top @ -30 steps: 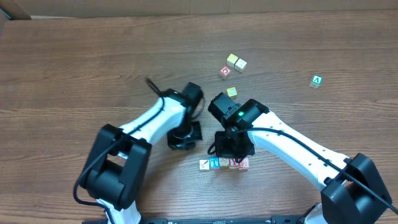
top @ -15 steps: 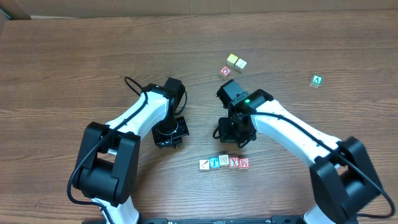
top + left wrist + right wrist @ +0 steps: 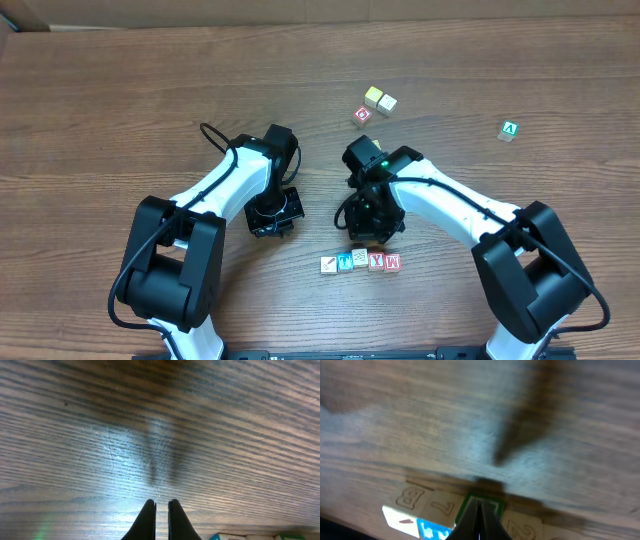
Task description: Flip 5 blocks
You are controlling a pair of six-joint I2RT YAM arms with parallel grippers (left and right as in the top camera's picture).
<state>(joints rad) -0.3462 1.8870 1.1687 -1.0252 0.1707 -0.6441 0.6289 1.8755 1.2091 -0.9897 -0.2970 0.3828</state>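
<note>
Both grippers are hanging over the table (image 3: 120,100), jaws pressed together and holding nothing.
The right gripper (image 3: 479,504) is now sitting nearer the row of five blocks (image 3: 360,262) than half a second ago, while the left gripper (image 3: 161,505) is staying put, well left of them. A pink cube (image 3: 362,115), two yellow cubes (image 3: 379,99) and a green cube (image 3: 510,130) are lying farther back.

The blocks (image 3: 360,262) sit in a row beside the right gripper (image 3: 367,230), touching each other.
</note>
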